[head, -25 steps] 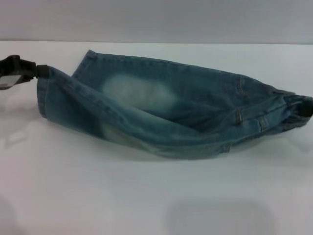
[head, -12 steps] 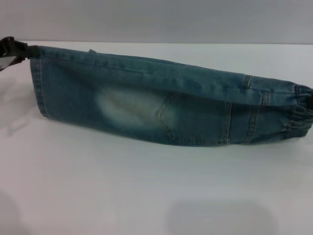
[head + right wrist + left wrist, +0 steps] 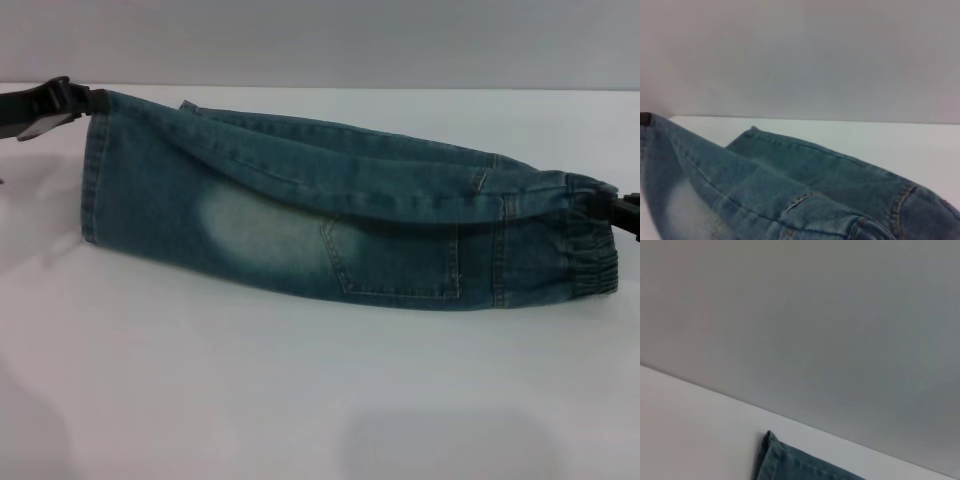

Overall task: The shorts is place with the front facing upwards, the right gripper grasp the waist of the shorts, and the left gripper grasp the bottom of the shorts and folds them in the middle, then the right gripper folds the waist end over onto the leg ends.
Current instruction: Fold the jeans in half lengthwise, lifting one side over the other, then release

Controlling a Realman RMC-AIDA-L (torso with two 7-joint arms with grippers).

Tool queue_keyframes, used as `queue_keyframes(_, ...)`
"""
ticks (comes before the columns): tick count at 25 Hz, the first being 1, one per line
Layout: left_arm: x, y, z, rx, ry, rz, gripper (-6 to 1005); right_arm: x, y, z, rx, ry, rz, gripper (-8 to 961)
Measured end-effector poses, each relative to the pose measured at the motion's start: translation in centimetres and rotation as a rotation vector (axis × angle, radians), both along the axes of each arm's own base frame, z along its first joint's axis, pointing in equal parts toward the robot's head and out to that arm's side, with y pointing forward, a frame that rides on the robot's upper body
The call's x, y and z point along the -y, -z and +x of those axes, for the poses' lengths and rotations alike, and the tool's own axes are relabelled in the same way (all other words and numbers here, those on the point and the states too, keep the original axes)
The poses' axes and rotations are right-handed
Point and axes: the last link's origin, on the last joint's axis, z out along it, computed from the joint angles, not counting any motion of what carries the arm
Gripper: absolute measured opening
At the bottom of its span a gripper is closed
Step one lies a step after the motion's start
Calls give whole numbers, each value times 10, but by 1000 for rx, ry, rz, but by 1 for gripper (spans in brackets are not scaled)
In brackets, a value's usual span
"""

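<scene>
The blue denim shorts hang stretched between my two grippers, doubled lengthwise, with a back pocket and a faded patch facing me. At the upper left, my left gripper is shut on the leg-hem corner. My right gripper holds the elastic waist at the right edge, shut on the cloth. The lower edge of the shorts rests on the white table. One hem corner of the shorts shows in the left wrist view. Folded denim of the shorts fills the lower part of the right wrist view.
A grey wall rises behind the table's far edge. White tabletop stretches in front of the shorts towards me.
Both grippers kept hold of the shorts and moved a little, the right one downwards. The cloth stayed doubled between them, and the right gripper came further into view.
</scene>
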Motion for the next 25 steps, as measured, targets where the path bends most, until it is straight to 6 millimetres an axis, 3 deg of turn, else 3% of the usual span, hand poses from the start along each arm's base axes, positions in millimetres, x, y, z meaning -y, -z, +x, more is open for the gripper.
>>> queue_keyframes(8,-10,20,3,-106,24,56,70,-7,21,12,14,32,68,7)
queue_keyframes(17,-30,39,20,-225,64,122,71,-17,43,18,34,42,148,11)
queue_keyframes(25,-44,41,35,-289,92,161,72,-21,48,21,24,47,229,35)
